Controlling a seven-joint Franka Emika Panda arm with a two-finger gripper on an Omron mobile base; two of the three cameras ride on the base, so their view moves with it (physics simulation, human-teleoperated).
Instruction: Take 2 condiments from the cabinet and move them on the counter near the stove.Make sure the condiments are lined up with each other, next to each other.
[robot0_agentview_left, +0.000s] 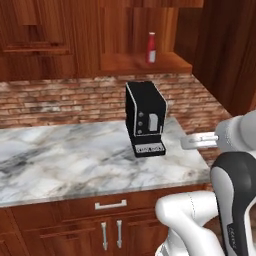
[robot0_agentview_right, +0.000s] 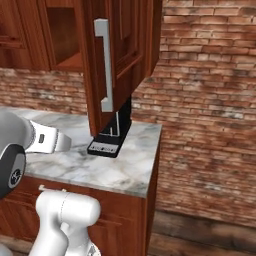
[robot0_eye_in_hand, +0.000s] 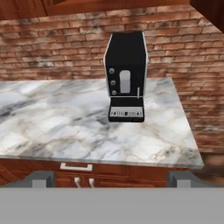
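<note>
Gripper: the gripper (robot0_eye_in_hand: 111, 178) hangs spread wide with nothing in it, out in front of the counter's front edge.
Red bottle: the slim red bottle (robot0_agentview_left: 151, 47) stands upright on the cabinet (robot0_agentview_left: 145, 64) shelf, a little right of its middle, above the coffee machine (robot0_agentview_left: 144, 118).
Maroon bottle: I cannot find it from here.
Counter: the counter (robot0_agentview_left: 75, 160) carries the coffee machine near its right end, towards the back wall.
Risk: a straight climb to the shelf could clip the machine; a hasty grip could topple the slim bottle off the shelf edge.
</note>
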